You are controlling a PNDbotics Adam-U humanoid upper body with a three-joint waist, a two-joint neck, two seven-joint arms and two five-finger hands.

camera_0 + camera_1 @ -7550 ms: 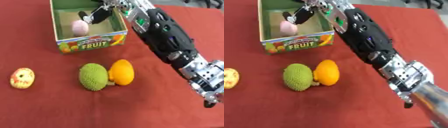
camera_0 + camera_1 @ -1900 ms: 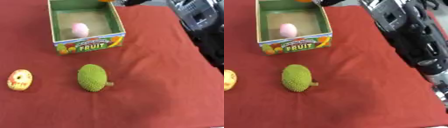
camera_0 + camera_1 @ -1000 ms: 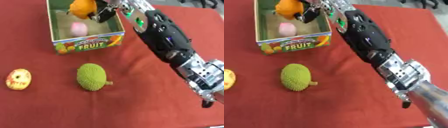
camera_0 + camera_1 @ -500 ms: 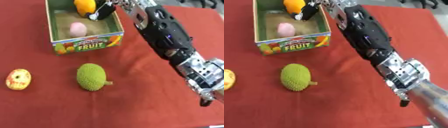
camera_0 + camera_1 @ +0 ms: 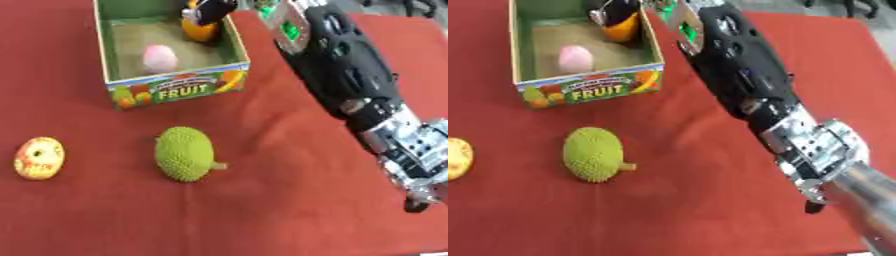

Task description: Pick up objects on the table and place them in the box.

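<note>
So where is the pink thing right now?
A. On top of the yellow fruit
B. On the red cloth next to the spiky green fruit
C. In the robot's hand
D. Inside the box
D. The pink thing lies on the floor of the box, beside the orange fruit that the right hand has released in the box's far corner; the spiky green fruit sits outside on the cloth.

Your right hand (image 5: pixel 620 11) reaches into the far right corner of the fruit box (image 5: pixel 588 87), fingers open, the orange fruit (image 5: pixel 619 29) released. A pink object (image 5: pixel 576 58) lies on the box floor, just left of it. On the red tablecloth (image 5: pixel 693 200), the green spiky fruit (image 5: pixel 593 154) sits in front of the box, with a yellow-orange fruit (image 5: pixel 457 158) at the left edge
</note>
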